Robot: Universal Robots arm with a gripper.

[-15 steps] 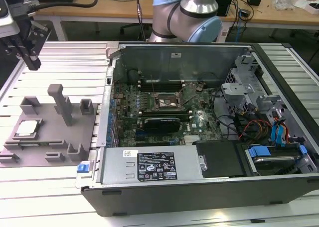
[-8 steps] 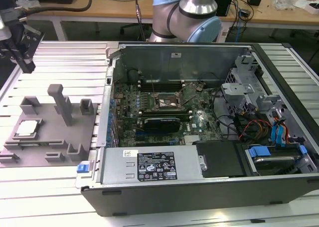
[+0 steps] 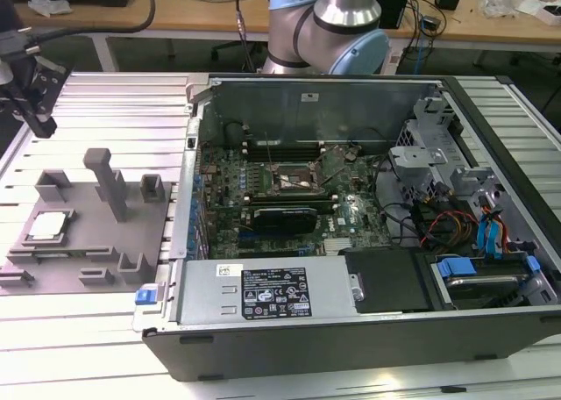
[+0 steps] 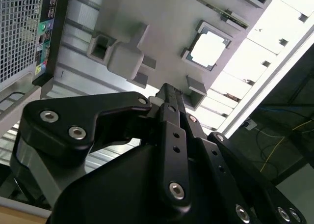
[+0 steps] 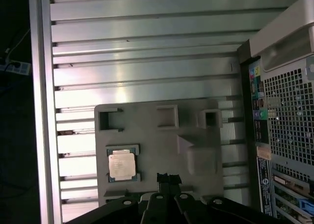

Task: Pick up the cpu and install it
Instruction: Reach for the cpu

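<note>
Lying near gripper [image 5: 168, 177], untouched: cpu [image 5: 121, 166] (on fixture [image 5: 157, 143])

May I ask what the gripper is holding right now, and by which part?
Nothing: the gripper is empty, and the cpu lies apart from it in the grey fixture.

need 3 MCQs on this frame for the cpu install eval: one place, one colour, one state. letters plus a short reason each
1. Where is the cpu?
A) seated in the socket
B) on the fixture plate
C) on bare table slats

2. Fixture plate colour?
A) red
B) grey
C) yellow

3. Computer case state?
A) lying open, motherboard exposed
B) side panel closed
C) standing upright

Answers:
1 B: the cpu sits in a pocket of the plate, apart from the gripper.
2 B: the plate is grey in the exterior view and both wrist views.
3 A: the exterior view looks straight onto the motherboard.
</note>
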